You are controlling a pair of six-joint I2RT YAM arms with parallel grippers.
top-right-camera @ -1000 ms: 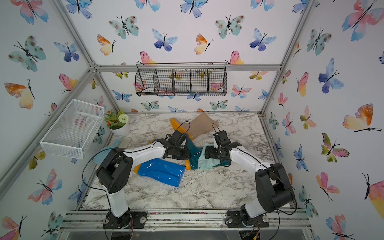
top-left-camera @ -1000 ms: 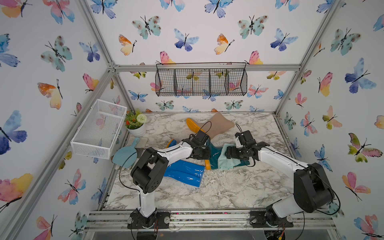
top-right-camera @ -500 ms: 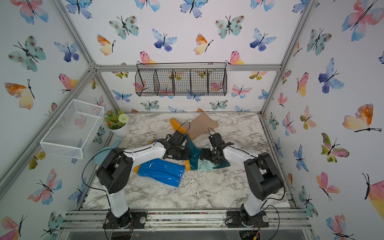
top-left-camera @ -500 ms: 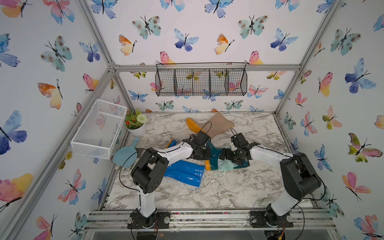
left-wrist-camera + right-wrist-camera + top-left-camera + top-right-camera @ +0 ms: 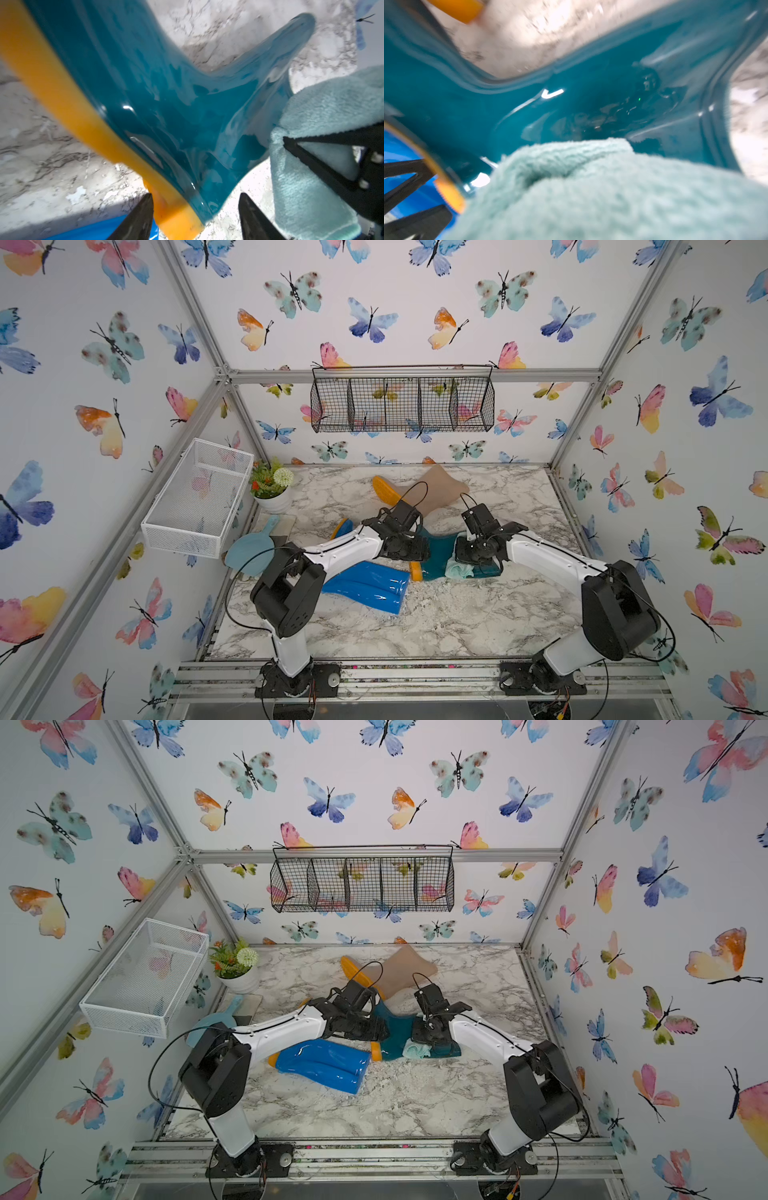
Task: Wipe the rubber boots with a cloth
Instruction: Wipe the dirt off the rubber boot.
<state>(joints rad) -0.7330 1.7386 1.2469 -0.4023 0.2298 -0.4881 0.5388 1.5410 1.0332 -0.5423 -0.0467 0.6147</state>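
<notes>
The dark teal boot (image 5: pixel 436 549) (image 5: pixel 395 1031) lies on its side mid-table, glossy, with an orange sole (image 5: pixel 62 99). My left gripper (image 5: pixel 195 207) (image 5: pixel 417 558) stands open astride its heel; one finger is by the sole, the other apart from the boot. The pale aqua cloth (image 5: pixel 459 570) (image 5: pixel 415 1051) (image 5: pixel 612 197) rests against the boot's shaft (image 5: pixel 571 104). My right gripper (image 5: pixel 462 560) is shut on it, its fingers hidden under the fuzz in the right wrist view. The bright blue boot (image 5: pixel 365 585) lies in front, the beige boot (image 5: pixel 436 489) behind.
A potted plant (image 5: pixel 272 493) and a light blue scoop (image 5: pixel 249 551) sit at the table's left edge. A white mesh basket (image 5: pixel 199 497) hangs on the left wall, a black wire basket (image 5: pixel 401 404) on the back wall. Pale crumbs (image 5: pixel 436 601) are scattered before the boots.
My right gripper has closed on the cloth. My left gripper's jaws have spread apart at the teal boot's heel.
</notes>
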